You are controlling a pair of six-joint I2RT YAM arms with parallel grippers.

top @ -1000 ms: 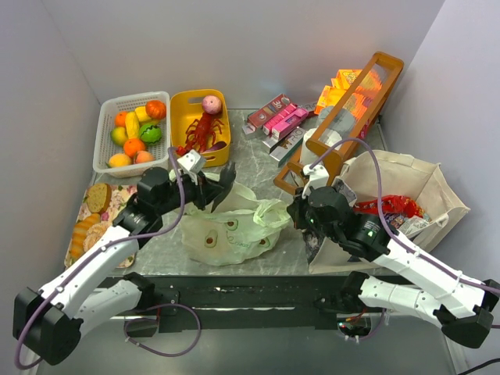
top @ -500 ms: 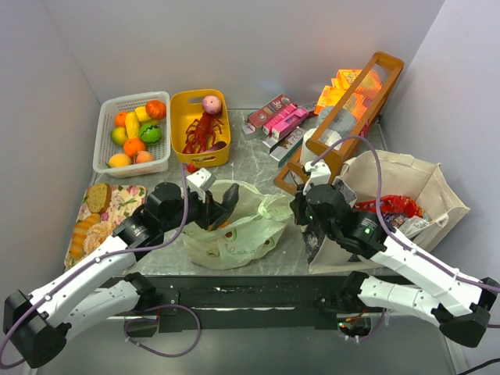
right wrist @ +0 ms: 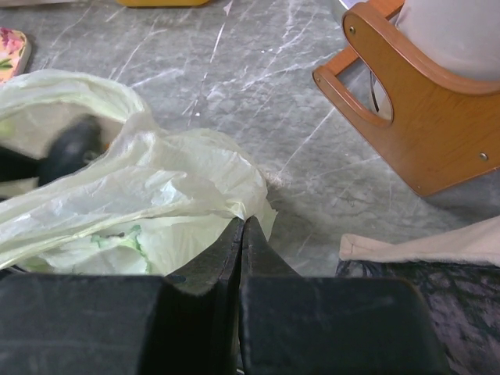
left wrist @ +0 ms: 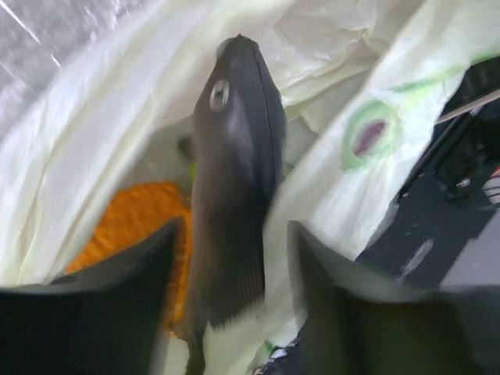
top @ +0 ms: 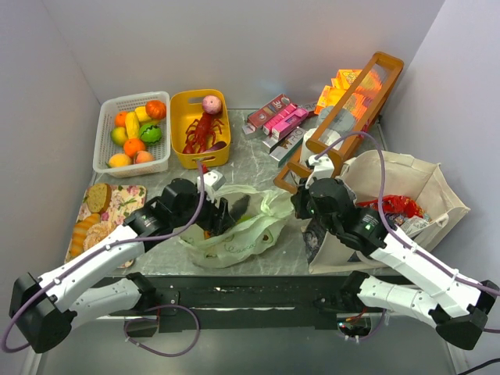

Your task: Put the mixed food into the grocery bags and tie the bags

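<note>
Left wrist view is blurred. One dark finger (left wrist: 234, 172) of the left tool (top: 229, 212) reaches into the mouth of the thin pale green plastic bag (left wrist: 94, 148). Its other finger is in view too, and that tool is open. An orange textured item (left wrist: 133, 226) lies inside the bag, half hidden. The right tool (right wrist: 242, 225) is closed, pinching the bag's rim. On the grey marble bench (right wrist: 234, 78) the beige canvas tote (top: 406, 176) stands right of the bag, with a shiny red packet (top: 394, 205) partly showing inside.
</note>
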